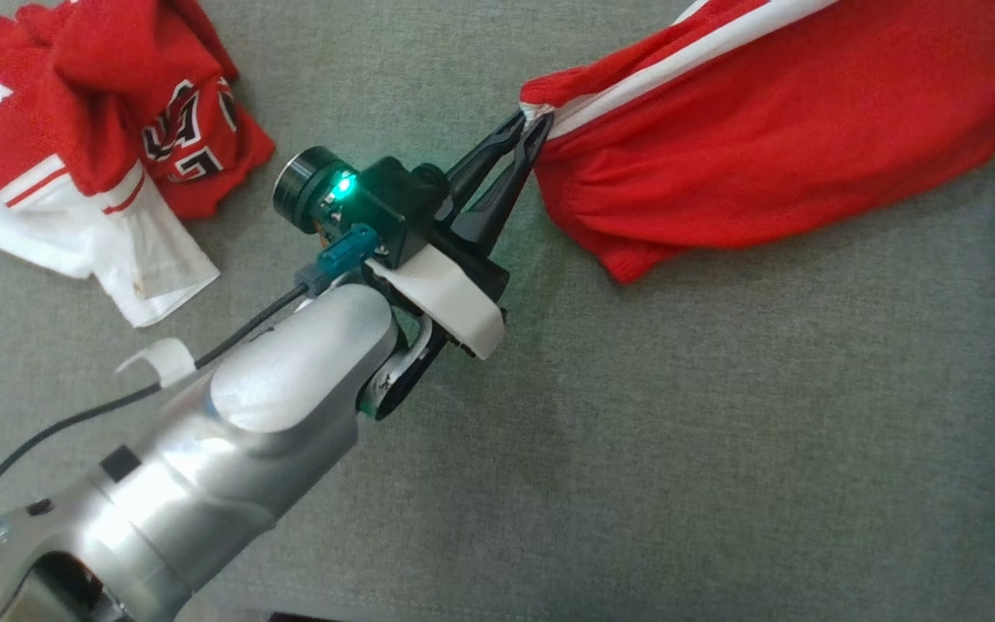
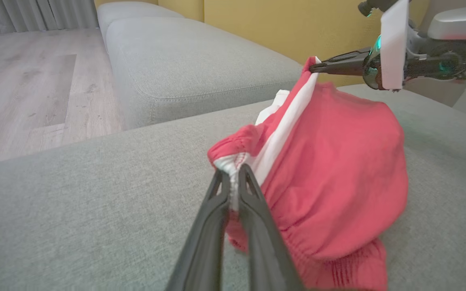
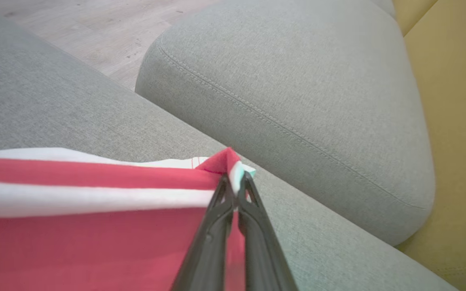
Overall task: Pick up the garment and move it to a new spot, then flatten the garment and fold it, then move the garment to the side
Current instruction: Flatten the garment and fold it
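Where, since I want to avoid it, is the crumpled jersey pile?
Head view, upper left: the pile lies on the couch, left of the left tool, apart from the held garment.

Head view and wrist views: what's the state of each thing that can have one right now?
red garment: held at two corners, bunched, not flat, sagging to the cushion.
left pincer: shut on one striped corner.
right pincer: shut on the other corner.
jersey pile: crumpled, lying loose, apart from both pincers.
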You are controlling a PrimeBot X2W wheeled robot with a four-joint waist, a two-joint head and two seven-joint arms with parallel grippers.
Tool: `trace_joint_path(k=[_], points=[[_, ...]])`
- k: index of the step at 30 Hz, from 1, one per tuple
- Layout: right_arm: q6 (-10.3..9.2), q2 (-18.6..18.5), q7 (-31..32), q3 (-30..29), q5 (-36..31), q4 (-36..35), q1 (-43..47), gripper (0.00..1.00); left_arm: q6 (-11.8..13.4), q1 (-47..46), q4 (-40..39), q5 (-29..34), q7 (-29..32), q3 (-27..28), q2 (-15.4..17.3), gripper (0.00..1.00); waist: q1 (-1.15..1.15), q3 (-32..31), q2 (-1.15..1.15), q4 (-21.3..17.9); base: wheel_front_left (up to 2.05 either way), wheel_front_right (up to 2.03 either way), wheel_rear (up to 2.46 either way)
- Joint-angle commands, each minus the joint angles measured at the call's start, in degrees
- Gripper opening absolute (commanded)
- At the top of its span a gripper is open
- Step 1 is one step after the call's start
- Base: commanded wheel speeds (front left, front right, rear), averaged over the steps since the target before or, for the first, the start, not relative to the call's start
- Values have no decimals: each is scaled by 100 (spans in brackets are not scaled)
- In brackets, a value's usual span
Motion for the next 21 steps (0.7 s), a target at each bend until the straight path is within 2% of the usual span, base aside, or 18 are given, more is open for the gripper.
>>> trace_joint_path(k=[1,2,3,4,5,6,7,8,16,21], points=[[10,-8,-77,-40,11,-62,-104,0,-8,-210,-80,37,-54,232,108,0,-1,36,0,27,0,0,0],[10,19,-136,-56,27,30,-151,0,-17,-224,-51,42,-69,235,88,0,-1,54,0,39,0,0,0],[10,31,-230,-62,2,109,-201,37,-30,-241,-21,51,-80,230,70,0,-1,71,0,56,0,0,0],[10,44,-307,-70,-20,201,-245,100,-42,-258,9,59,-90,225,54,0,-1,86,0,75,0,0,0],[10,63,-355,-74,-22,299,-281,100,-42,-269,42,62,-98,227,39,0,-1,96,0,94,0,0,0],[10,81,-420,-84,-17,388,-316,100,-28,-275,73,66,-111,238,26,32,-1,98,0,110,0,0,0],[10,111,-490,-114,18,475,-345,100,-7,-280,95,75,-128,255,16,91,-1,93,0,123,0,0,0],[10,145,-573,-163,56,560,-374,100,8,-272,115,74,-144,272,9,100,-1,75,0,131,0,0,0],[10,356,-1348,-487,187,1129,-355,100,105,-66,204,44,-243,444,121,100,-1,-365,0,28,0,0,0],[10,562,-2001,-664,398,1123,-94,100,292,216,95,-30,-293,826,278,100,-1,-818,0,-175,0,0,0]])
